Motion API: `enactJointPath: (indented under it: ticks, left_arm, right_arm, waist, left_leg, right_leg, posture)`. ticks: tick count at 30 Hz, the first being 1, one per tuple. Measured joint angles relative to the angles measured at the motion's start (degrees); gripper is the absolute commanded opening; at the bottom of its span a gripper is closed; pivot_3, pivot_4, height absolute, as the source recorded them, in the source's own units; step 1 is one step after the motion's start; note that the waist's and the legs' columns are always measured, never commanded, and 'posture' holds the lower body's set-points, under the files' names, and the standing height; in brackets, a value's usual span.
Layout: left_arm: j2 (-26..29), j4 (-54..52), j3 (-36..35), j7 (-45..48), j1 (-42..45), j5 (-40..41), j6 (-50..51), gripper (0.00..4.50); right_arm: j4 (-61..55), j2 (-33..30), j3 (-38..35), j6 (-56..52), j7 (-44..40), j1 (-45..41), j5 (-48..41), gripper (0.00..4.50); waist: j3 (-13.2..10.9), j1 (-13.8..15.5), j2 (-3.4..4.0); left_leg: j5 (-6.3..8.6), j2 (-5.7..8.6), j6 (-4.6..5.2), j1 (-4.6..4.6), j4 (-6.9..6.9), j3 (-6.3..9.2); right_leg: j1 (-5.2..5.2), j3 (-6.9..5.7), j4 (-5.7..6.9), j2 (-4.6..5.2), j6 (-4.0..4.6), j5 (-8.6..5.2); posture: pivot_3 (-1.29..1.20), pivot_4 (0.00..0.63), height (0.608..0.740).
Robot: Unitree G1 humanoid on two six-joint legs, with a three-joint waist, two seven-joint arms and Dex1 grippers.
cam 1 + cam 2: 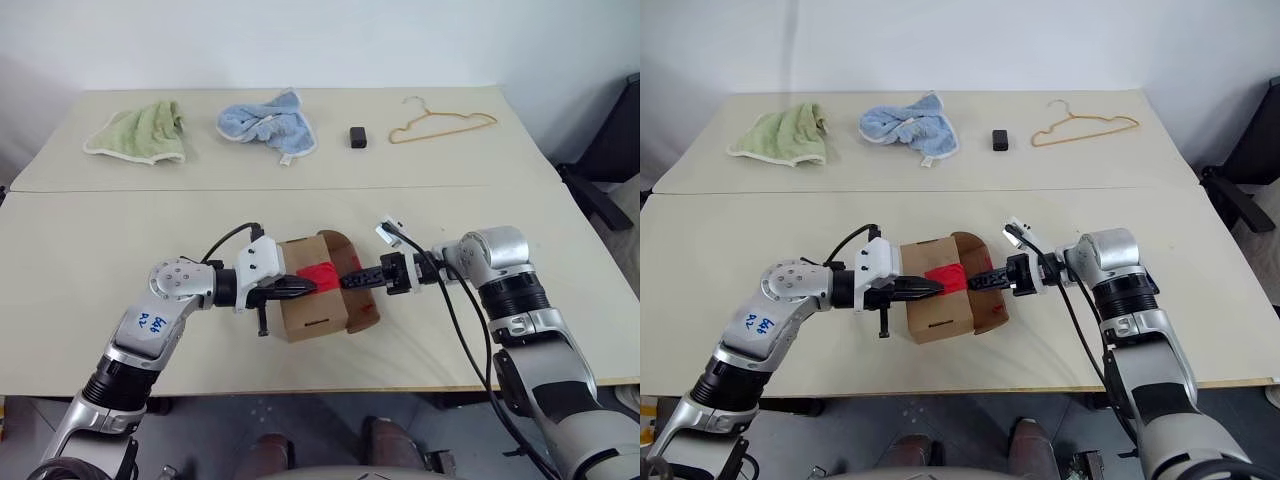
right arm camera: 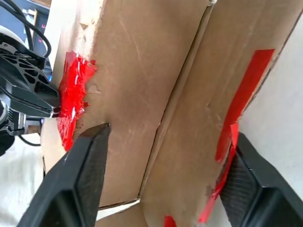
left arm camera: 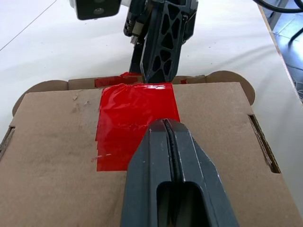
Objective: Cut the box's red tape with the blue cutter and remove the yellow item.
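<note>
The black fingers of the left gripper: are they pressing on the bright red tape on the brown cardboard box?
Touching. In the left wrist view the shut left gripper rests its tip on the red tape atop the box, no gap showing.

A small brown cardboard box (image 1: 312, 288) sits near the front edge of the pale worktop (image 1: 120, 250), between the two robot arms. One top flap (image 1: 338, 247) on its right side stands raised and swung open, its inner face bearing a strip of red tape. The other flap lies closed and flat, with a bright red tape (image 3: 135, 120) patch, roughly square and wrinkled, ending at the flap's free edge. Narrow tab slots (image 3: 263, 143) show near the top's ends. The cardboard is lightly scuffed beside the tape.
</note>
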State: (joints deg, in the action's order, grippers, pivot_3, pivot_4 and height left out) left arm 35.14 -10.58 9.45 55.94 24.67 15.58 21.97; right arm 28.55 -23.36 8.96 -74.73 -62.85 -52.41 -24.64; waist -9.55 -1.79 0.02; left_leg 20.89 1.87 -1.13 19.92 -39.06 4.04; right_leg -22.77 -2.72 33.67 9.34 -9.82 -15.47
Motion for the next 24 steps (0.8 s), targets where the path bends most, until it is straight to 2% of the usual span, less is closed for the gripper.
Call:
enactJointPath:
  ticks: [5, 6, 9, 15, 18, 24]
  left_arm:
    - [0.66, 0.02, -0.39, -0.14, -0.64, -0.04, 0.33, 0.0]
    - [0.74, 0.02, -0.41, -0.16, -0.7, -0.04, 0.42, 0.0]
    - [0.88, -0.01, -0.53, -0.35, -0.91, -0.04, 0.56, 0.0]
    - [0.96, -0.36, -0.94, -0.38, -1.46, 0.02, 0.55, 0.0]
    - [0.94, -0.27, -0.75, -0.51, -1.51, -0.03, 0.52, 0.0]
    - [0.91, 0.33, -0.51, -1.88, -0.99, -0.22, -0.06, 0.0]
  right_arm:
    - [4.94, 1.74, 2.28, 5.2, -1.31, -1.68, 0.78, 3.23]
    - [5.61, 1.94, 2.64, 6.13, -1.71, -1.9, 1.02, 3.04]
    - [7.03, 2.29, 4.6, 8.83, -2.1, -2.53, 2.62, 2.24]
    - [8.09, 3.44, 6.19, 9.51, -1.7, -3.29, 5.21, 0.12]
    - [8.02, 4.17, 5.32, 8.25, 0.18, -3.52, 5.47, 0.02]
    - [3.82, 2.56, 1.52, 2.76, 3.83, -2.35, 4.17, 0.02]
  waist:
    - [0.03, -0.3, -0.03]
    - [0.04, -0.35, -0.04]
    - [0.11, -0.43, -0.01]
    - [0.39, -0.37, 0.08]
    - [0.7, -0.23, -0.3]
    - [0.66, 0.4, -0.19]
  left_leg:
    - [0.03, -0.13, -0.01, -0.74, 0.15, -0.06]
    - [0.02, -0.15, -0.02, -0.77, 0.13, -0.06]
    - [0.0, -0.24, -0.07, -0.83, 0.11, -0.06]
    - [0.14, -0.7, -0.35, -0.77, 0.12, -0.06]
    - [0.14, -0.82, -0.41, -0.78, 0.11, -0.04]
    - [0.16, -0.81, -0.4, -0.64, 0.12, 0.0]
  right_leg:
    - [0.42, 0.09, 0.01, -0.02, 0.02, -0.02]
    - [0.41, 0.11, 0.01, -0.04, 0.02, -0.02]
    - [0.35, 0.16, 0.11, -0.11, 0.09, -0.05]
    - [0.29, 0.28, 0.18, -0.64, 0.23, -0.11]
    - [0.29, 0.27, 0.17, -0.75, 0.33, -0.1]
    - [0.2, 0.27, 0.12, -0.73, 0.4, -0.1]
  posture:
    - [0.0, 0.15, 0.74]
    - [0.0, 0.15, 0.74]
    - [0.0, 0.15, 0.74]
    - [0.0, 0.15, 0.74]
    - [0.0, 0.15, 0.74]
    - [0.0, 0.15, 0.74]
